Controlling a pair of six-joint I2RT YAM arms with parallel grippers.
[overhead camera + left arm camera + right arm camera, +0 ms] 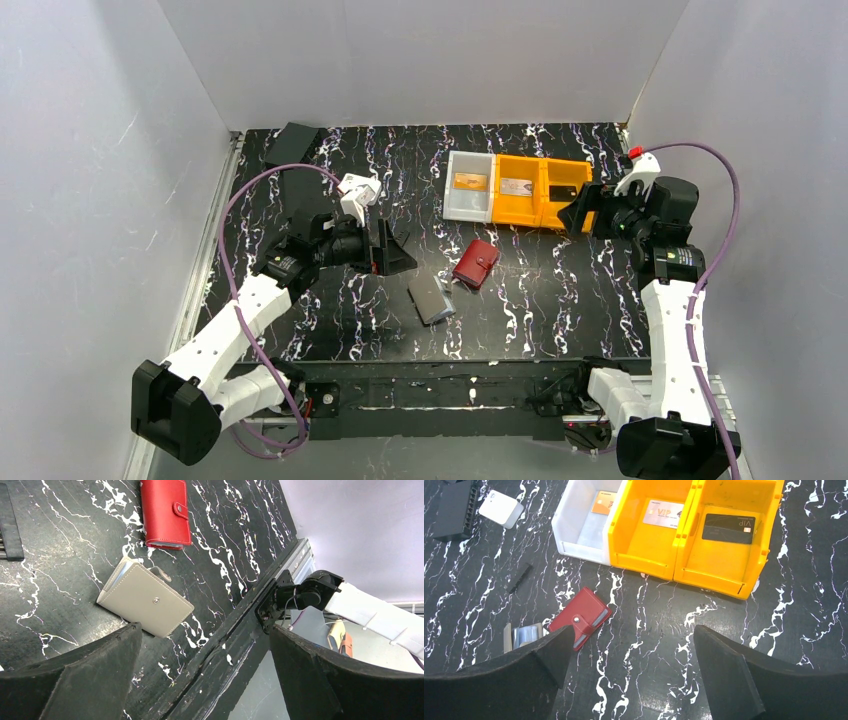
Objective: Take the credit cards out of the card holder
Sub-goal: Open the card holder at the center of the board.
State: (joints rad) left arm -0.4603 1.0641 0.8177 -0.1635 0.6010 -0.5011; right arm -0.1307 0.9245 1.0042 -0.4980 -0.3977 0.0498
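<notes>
Left gripper: spread to full width, nothing between the fingers, nothing touched. Hovering over the near part of the table. Just ahead of the fingertips, in the left wrist view, a flat grey case, strap unfastened. Past it, the card holder, red, tab pressed down, closed, lying flat. Corner of one right by the edge of the other; touching or not, cannot tell. No bins in this view.

Right gripper: likewise wide open, empty, clear of everything. Below it, bare table, with the card holder off to one side.

Only from the right wrist, a clear look into the row of bins beyond:
- orange-gold card flat in the white bin
- silver card, lettered VIP, in the middle yellow bin
- dark card in the end yellow bin

Also here, a white rounded box beside a black box.

From the top view alone, both arms at once: left gripper left of the grey case, right gripper at the right end of the bins, well apart from the card holder at mid-table.
</notes>
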